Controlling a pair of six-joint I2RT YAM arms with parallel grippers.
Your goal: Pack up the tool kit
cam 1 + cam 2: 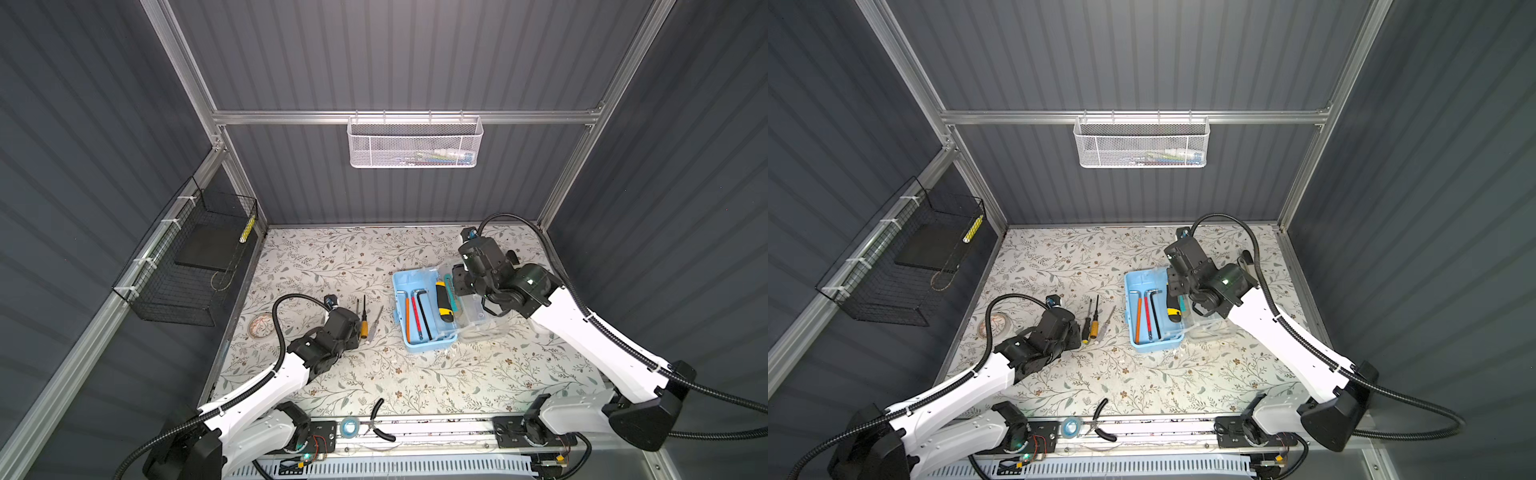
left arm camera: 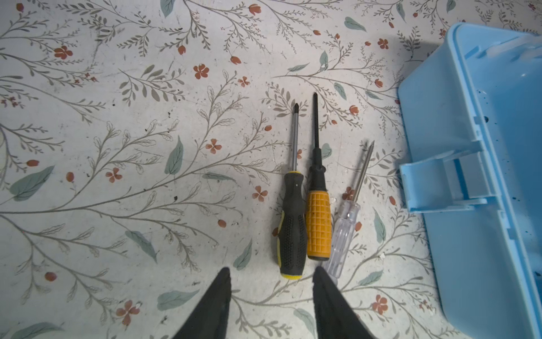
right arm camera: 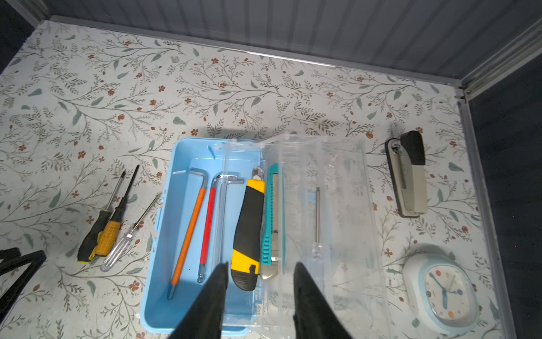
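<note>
The blue tool box point(image 1: 424, 347) point(image 3: 158, 293) lies open on the flowered table, its clear lid point(image 3: 337, 190) folded out to the right. Inside lie an orange hex key point(image 3: 187, 234), a red one point(image 3: 206, 229), a yellow-black utility knife point(image 3: 249, 232) and a teal knife point(image 3: 271, 217). My right gripper point(image 3: 261, 267) point(image 1: 457, 282) hovers open and empty over the knives. Left of the box three screwdrivers lie side by side: black-yellow point(image 2: 291, 223), orange point(image 2: 318, 223) and clear point(image 2: 344, 232). My left gripper point(image 2: 272, 274) point(image 1: 355, 332) stands open just left of their handles.
A thin clear-handled screwdriver point(image 3: 317, 223) shows through the lid. A stapler point(image 3: 407, 176) and a small clock point(image 3: 440, 293) sit right of the box. Pliers point(image 1: 380, 419) and a tape roll point(image 1: 349, 427) lie at the front edge. A black wire basket point(image 1: 187, 257) hangs on the left wall.
</note>
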